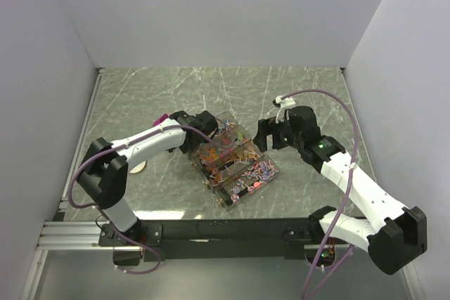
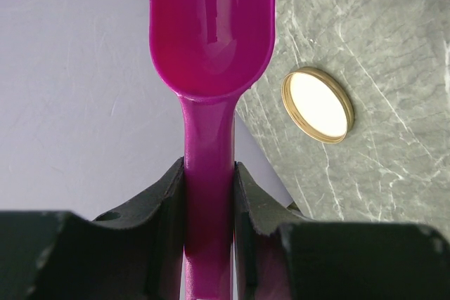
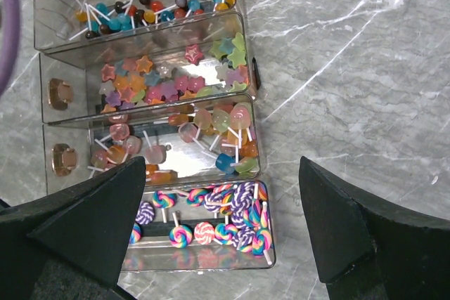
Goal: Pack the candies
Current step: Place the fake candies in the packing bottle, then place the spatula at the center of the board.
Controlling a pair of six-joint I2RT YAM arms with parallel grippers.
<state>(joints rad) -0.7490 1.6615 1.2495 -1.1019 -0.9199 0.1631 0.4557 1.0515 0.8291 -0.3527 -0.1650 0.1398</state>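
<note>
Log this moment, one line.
left hand: shut on scoop, empty where visible | right hand: open, above box | candies: in box compartments | lid: on table

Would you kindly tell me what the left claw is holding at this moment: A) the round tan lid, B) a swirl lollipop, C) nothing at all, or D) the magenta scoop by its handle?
D: in the left wrist view the left claw clamps the handle of the magenta scoop, while the round tan lid lies apart on the table.
</note>
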